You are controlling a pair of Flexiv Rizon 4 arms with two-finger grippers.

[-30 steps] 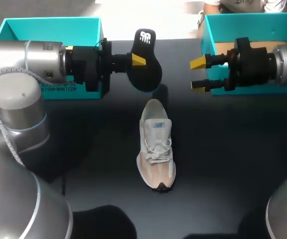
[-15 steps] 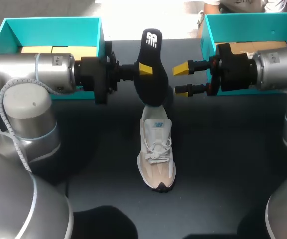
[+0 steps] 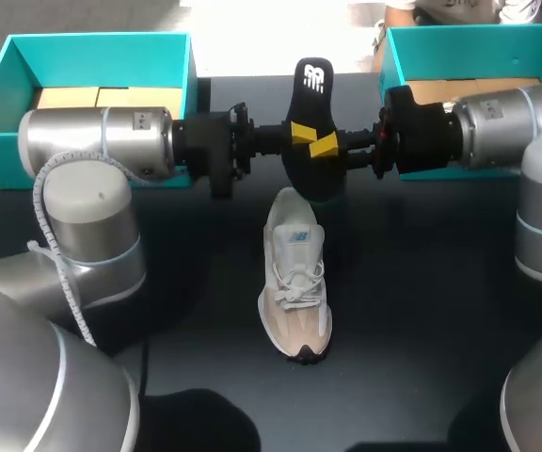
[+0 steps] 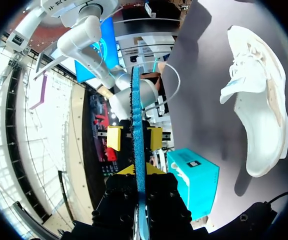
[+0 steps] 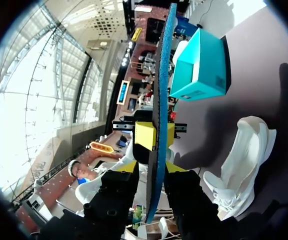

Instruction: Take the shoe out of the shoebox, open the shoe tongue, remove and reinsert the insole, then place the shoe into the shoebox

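Observation:
A black insole (image 3: 309,174) with a blue underside hangs upright in the air above the heel of the white and beige shoe (image 3: 294,282). My left gripper (image 3: 299,134) comes in from the left and is shut on the insole's middle (image 4: 138,125). My right gripper (image 3: 326,146) meets it from the right. In the right wrist view its fingers stand astride the insole's edge (image 5: 161,75) with a small gap, so it is open. The shoe lies on the dark table, toe towards the front edge (image 4: 259,100) (image 5: 239,165).
One teal box (image 3: 92,42) stands at the back left behind my left arm. A second teal box (image 3: 478,38) stands at the back right behind my right arm. Both show brown cardboard inside. Bare dark tabletop lies on both sides of the shoe.
My left gripper carried the insole to the right, over the shoe's heel. My right gripper moved left to it and narrowed its wide-open fingers around the insole.

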